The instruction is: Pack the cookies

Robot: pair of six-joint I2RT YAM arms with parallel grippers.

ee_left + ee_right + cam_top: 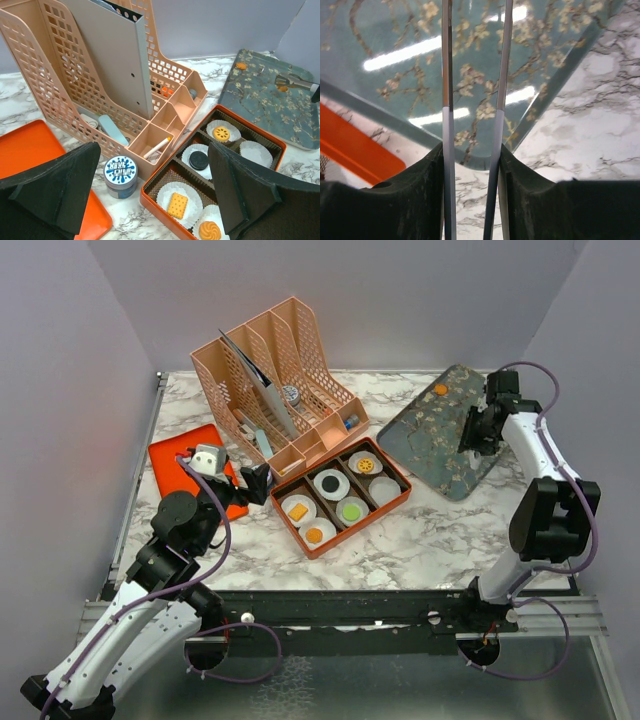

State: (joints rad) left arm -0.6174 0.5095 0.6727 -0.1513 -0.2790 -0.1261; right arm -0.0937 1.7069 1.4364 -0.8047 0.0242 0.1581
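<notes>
The orange box (396, 502) holds white paper cups with cookies: a yellow square (298, 511), an orange round (314, 535), a black round (331, 481), a green round (351, 508) and an orange flower round (365, 465). One orange cookie (440, 388) lies on the floral tray (430, 445); in the left wrist view a second one (282, 88) lies by the tongs' tip (292, 81). My right gripper (470, 435) is over that tray, shut on metal tongs (449, 100). My left gripper (262, 480) is open and empty beside the box's left end (150, 200).
A peach desk organizer (270, 380) stands behind the box. An orange lid (175, 460) lies at the left. A round blue-and-white tin (120, 172) stands between the orange lid and the box. One paper cup (384, 490) in the box is empty.
</notes>
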